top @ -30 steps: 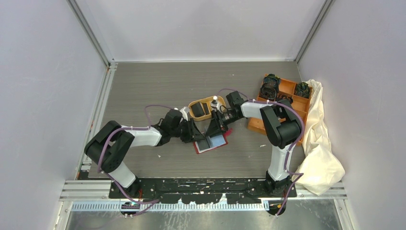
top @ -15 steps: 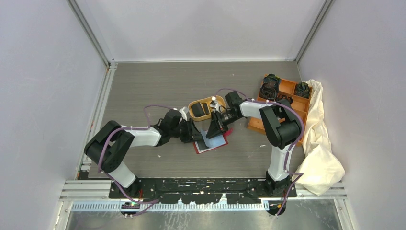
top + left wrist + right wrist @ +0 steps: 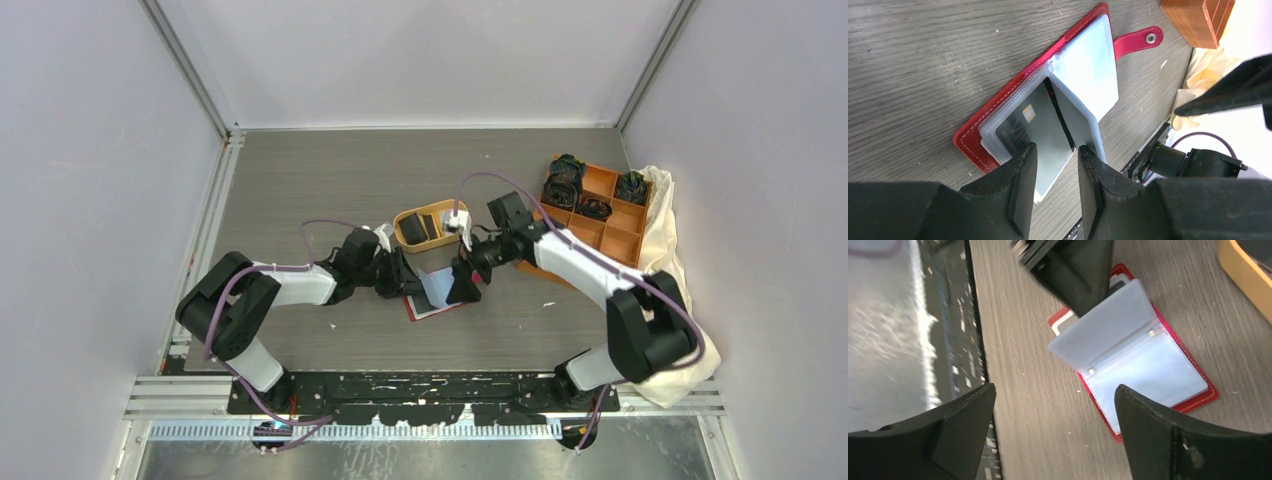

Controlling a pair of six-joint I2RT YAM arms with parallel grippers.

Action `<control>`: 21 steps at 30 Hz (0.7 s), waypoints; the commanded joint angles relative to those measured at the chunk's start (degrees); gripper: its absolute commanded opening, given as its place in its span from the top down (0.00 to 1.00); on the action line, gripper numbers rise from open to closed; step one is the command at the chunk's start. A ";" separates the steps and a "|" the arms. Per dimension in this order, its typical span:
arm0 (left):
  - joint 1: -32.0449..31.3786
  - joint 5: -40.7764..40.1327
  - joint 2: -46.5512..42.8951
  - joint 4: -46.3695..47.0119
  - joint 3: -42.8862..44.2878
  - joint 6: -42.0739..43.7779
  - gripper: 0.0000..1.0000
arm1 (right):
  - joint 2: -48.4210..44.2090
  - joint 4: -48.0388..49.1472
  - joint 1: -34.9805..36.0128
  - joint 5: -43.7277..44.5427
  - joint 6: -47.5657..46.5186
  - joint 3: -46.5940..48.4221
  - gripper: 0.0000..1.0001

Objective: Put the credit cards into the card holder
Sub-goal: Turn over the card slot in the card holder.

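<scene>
Desk (image 3: pixel 330 190): grey wood-grain surface carrying all the items. A white cloth (image 3: pixel 672 290) lies bunched at its right edge.

Orange compartment box (image 3: pixel 600 195): back right, partly on the cloth, with dark coiled items in several cells.

Orange oval tray (image 3: pixel 400 228): mid-desk, just behind the wallet. Black cards (image 3: pixel 421 228) lie inside it.

Wallet (image 3: pixel 437 302): red, lying open and flat near the middle of the desk between the two arms, with its clasp tab (image 3: pixel 1138 40) spread out on the desk. The clear sleeves are fanned, and one leaf stands partly raised.

Card in wallet: a black card (image 3: pixel 1034 125) marked "VIP" sits in a sleeve on the left page. A pale edge shows beneath it. A second dark sheet shows in the raised leaf.

Left fingers (image 3: pixel 1056 150): low over the near edge of the left page, a narrow gap between them with the black card showing through it. Nothing is seen clamped.

Right fingers (image 3: pixel 1055 390): spread wide and holding nothing, by the wallet's right side.
</scene>
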 commanded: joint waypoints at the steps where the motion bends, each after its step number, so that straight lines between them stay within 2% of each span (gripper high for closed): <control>1: 0.40 0.90 -0.95 2.08 0.20 1.29 0.63 | -8.55 11.57 3.41 7.28 -15.26 -9.75 0.03; 3: 0.48 1.01 -1.04 2.08 0.28 1.30 0.64 | -8.75 12.95 5.67 10.69 -18.15 -10.73 0.02; 10: 0.45 1.01 -1.47 1.74 0.51 1.30 0.64 | -5.11 21.29 13.45 23.43 -17.79 -12.40 0.02; 21: 0.46 1.27 -1.22 1.73 0.47 1.37 0.64 | -2.40 25.78 15.51 28.71 -12.47 -11.52 0.07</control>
